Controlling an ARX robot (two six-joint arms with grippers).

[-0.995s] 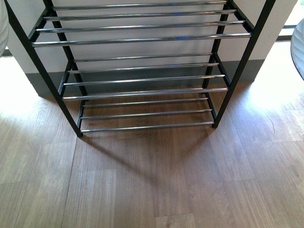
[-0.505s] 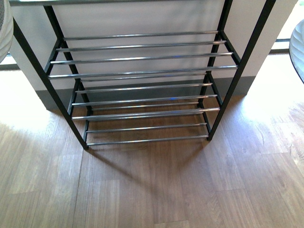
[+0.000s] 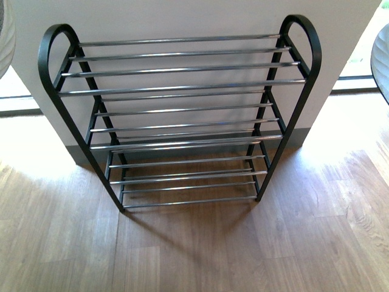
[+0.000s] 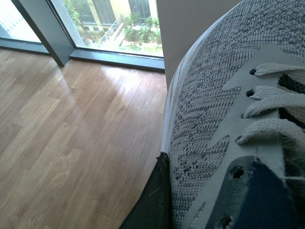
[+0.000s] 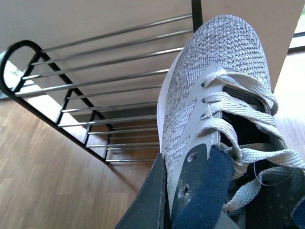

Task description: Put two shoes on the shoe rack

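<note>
Looks like the left gripper [image 4: 156, 202] is clamped on the left sneaker [image 4: 214, 95], though only one finger [image 4: 153, 210] shows. The right gripper [image 5: 148, 202] grips the right sneaker [image 5: 209, 71] likewise, toe toward the shoe rack [image 3: 182, 143] standing on the floor [image 3: 182, 255] against the wall [image 3: 182, 18].

— Any words, brands or numbers to read?
— None. The shoe rack [image 3: 180, 89] bears no readable mark (the knit of the left arm's sneaker [image 4: 209, 105] and the right arm's sneaker [image 5: 214, 57] shows none either).
</note>
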